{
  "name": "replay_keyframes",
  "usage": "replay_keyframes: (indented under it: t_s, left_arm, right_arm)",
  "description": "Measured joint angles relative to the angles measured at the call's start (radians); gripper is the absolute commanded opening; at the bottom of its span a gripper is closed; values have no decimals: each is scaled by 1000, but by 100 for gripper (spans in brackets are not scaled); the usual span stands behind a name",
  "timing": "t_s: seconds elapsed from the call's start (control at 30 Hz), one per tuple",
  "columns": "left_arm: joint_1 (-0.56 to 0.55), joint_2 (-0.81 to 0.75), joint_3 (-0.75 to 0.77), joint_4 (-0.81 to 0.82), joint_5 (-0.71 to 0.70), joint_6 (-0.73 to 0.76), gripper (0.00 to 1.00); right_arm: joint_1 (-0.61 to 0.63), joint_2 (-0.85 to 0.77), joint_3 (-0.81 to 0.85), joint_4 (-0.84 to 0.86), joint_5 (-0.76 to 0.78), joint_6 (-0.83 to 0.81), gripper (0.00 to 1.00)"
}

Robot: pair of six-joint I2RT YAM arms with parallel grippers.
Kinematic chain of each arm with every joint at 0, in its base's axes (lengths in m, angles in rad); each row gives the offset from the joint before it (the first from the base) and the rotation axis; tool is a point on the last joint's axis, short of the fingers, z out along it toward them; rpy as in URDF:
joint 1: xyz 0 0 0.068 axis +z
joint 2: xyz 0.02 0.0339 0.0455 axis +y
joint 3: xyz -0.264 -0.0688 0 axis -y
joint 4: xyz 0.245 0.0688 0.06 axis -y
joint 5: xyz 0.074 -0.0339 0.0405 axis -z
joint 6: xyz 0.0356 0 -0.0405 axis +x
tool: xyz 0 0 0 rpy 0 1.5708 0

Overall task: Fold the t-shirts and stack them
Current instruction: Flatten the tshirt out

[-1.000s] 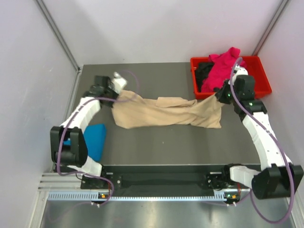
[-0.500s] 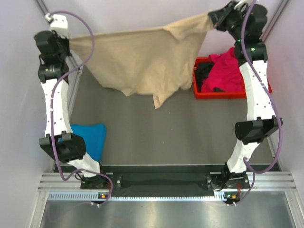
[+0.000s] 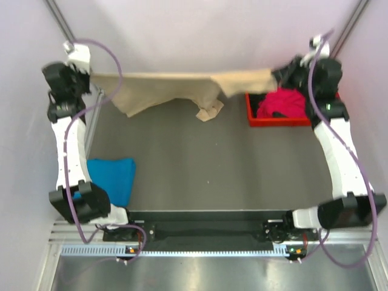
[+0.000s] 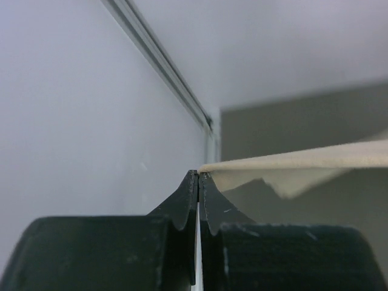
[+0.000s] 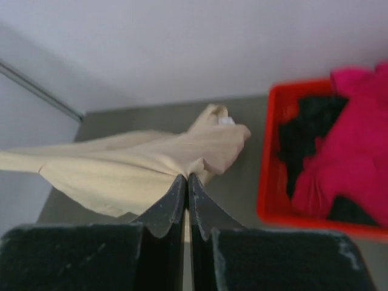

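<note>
Both arms have come down a bit since half a second ago, and the beige shirt (image 3: 176, 85) hangs lower and flatter than it did. It is pulled out in a long line between the two arms, at the far side of the counter (image 3: 212, 176). A loose end of it droops in the middle and looks like it touches the counter, but I cannot tell for sure.

The left tool (image 3: 90, 77) is pinched tight on the left end of the beige shirt. In the left wrist view its fingers (image 4: 182, 203) press together with the cloth edge (image 4: 303, 165) coming out of the tip.

The right tool (image 3: 277, 76) is pinched tight on the right end, just by the red tray (image 3: 250, 115). The right wrist view shows the bunched cloth (image 5: 151, 157) squeezed between the closed fingers (image 5: 167, 212).

The pink shirt (image 3: 282, 102) and the black shirt (image 5: 309, 124) lie in the red tray. The blue shirt (image 3: 112, 176) lies on the counter near the left arm.
</note>
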Motion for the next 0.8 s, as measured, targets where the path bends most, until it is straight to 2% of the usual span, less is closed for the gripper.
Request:
replay_keyframes:
  t_s: [0.17,0.33,0.47,0.63,0.8]
  left_arm:
    - [12,-180,-358,-121,64,140,0]
    - [21,-267,-523,-347,94,290,0]
    - [23,-287,-610,-541,92,397,0]
    - [24,-295,-638,-748,98,517,0]
    - [27,-286,-687,-764,93,545,0]
  right_arm:
    - [-4,-281,-455,-50,21,4,0]
    - [-9,-525,-776,-150,33,45,0]
    - [-10,-666,-899,-250,35,100,0]
    - [-10,-793,-999,-348,17,174,0]
    - [-11,-774,-1102,-318,-11,208,0]
